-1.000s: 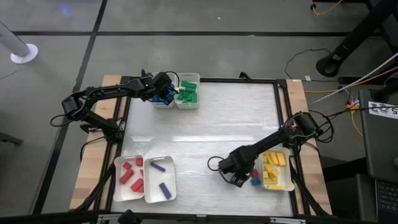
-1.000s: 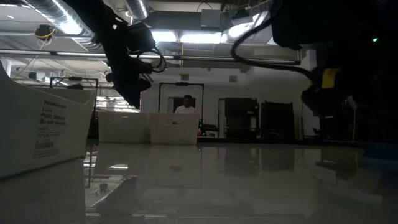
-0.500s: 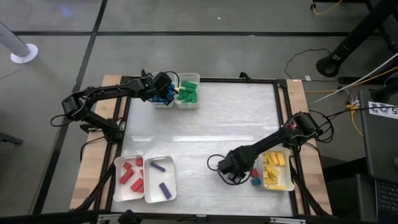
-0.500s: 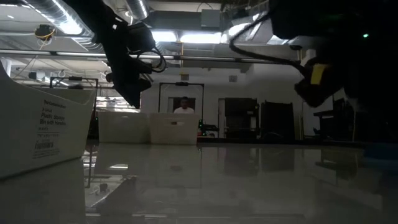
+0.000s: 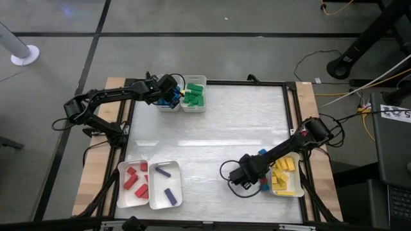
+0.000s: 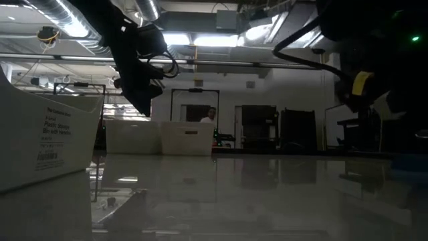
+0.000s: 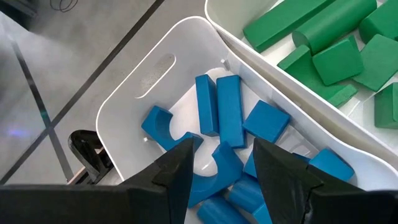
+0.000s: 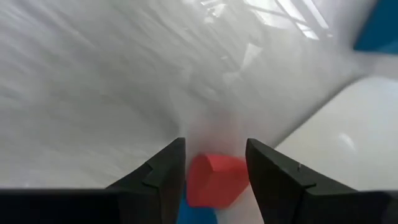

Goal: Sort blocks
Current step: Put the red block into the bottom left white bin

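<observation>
My right gripper [image 5: 250, 181] hangs open just left of the yellow tray [image 5: 284, 174], pointing steeply down. In its wrist view a red block [image 8: 214, 180] lies on the table between the two fingers, with a blue block [image 8: 198, 213] against it; I see no touch. The same pair shows in the high view as red block [image 5: 263, 181] and blue block [image 5: 263, 188]. Another blue block [image 5: 262, 153] lies beside the arm. My left gripper [image 7: 224, 155] stays open, with nothing between its fingers, above the tray of blue blocks [image 7: 227, 118] at the far left.
A tray of green blocks [image 5: 194, 96] stands next to the blue one [image 5: 168, 102]. Near the front left are a tray of red blocks [image 5: 133, 183] and one of purple blocks [image 5: 166, 185]. The yellow tray's white wall [image 8: 348, 137] is close to my right gripper.
My right gripper has rolled about its own pointing line and tipped steeper while staying over the red and blue blocks by the yellow tray. Its arm has swung a little, uncovering the blue block beside it. The blocks have not moved.
</observation>
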`<state>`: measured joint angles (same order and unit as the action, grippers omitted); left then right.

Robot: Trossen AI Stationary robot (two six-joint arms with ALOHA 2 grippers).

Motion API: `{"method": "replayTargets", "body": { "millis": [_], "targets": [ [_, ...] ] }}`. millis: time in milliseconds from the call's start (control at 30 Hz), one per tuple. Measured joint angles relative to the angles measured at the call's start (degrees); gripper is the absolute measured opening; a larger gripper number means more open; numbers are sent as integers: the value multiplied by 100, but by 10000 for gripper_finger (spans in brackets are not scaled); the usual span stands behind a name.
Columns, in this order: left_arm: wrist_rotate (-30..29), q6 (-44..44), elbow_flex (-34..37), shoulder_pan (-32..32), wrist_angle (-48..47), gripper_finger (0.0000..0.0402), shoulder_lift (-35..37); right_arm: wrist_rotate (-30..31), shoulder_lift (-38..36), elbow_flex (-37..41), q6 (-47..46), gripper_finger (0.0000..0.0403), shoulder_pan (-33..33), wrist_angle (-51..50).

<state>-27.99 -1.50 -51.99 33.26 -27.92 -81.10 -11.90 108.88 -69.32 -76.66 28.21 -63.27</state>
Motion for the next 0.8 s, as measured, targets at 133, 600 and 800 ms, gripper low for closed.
{"method": "replayTargets", "body": {
  "millis": [133,600,800],
  "targets": [
    [0,1,0,-1,0,155,0,-13,0,0,-400,168,153,-152],
    [-2,0,0,0,0,155,2,-33,-2,2,-1455,168,570,-127],
    [-1,0,0,-1,0,155,2,-16,-4,4,-1466,168,605,571]
  ]
}}
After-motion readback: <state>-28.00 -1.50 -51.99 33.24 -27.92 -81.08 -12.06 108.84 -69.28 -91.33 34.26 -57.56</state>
